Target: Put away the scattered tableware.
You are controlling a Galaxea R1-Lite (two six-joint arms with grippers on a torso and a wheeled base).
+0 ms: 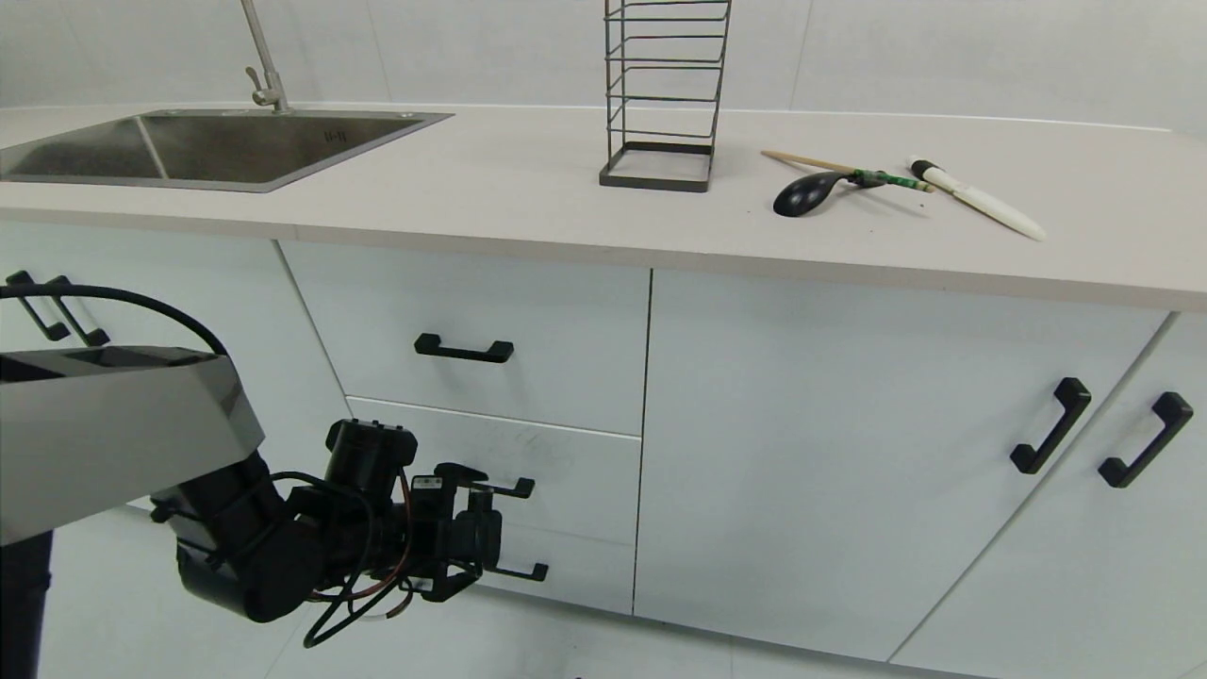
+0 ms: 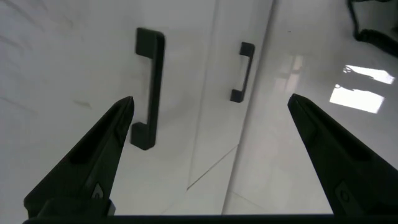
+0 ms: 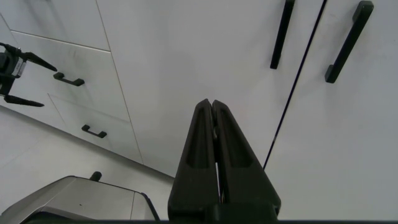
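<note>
Head view: pale tabletop (image 1: 471, 189) over white cabinets
- Sink (image 1: 217, 141) set in at the robot's far left, faucet (image 1: 264, 66) behind it
- Tall wire rack (image 1: 660, 94) upright near the middle of the tabletop
- Scattered tableware lies to the right of the rack, well apart from it: a black spoon (image 1: 806, 193), bowl toward the rack, with its handle meeting a pair of wooden chopsticks (image 1: 844, 170) that run slantwise behind it. Whether they touch or just overlap, cannot tell
- White knife (image 1: 981, 200) farthest right, its dark-banded end just beside the chopsticks' green ends

Left gripper (image 1: 537, 530) hangs low in front of the drawer stack, below the top drawer handle (image 1: 464, 349), with the jaws spread wide and nothing between them.

Left wrist view: the same gripper (image 2: 211, 99), its two dark fingers (image 2: 93, 168) far apart. Through the gap are the white drawer fronts with two black handles; the nearer handle (image 2: 149, 87) sits close to one finger but clear of it.

Right wrist view adds the right gripper (image 3: 211, 106), jaws pressed together and holding nothing, pointed at a white cabinet front. Two black door handles (image 3: 282, 34) are beyond it. The left gripper is also there, farther off at the frame edge, level with a drawer handle (image 3: 68, 79) and short of touching it. Glossy pale floor (image 3: 37, 162) below
</note>
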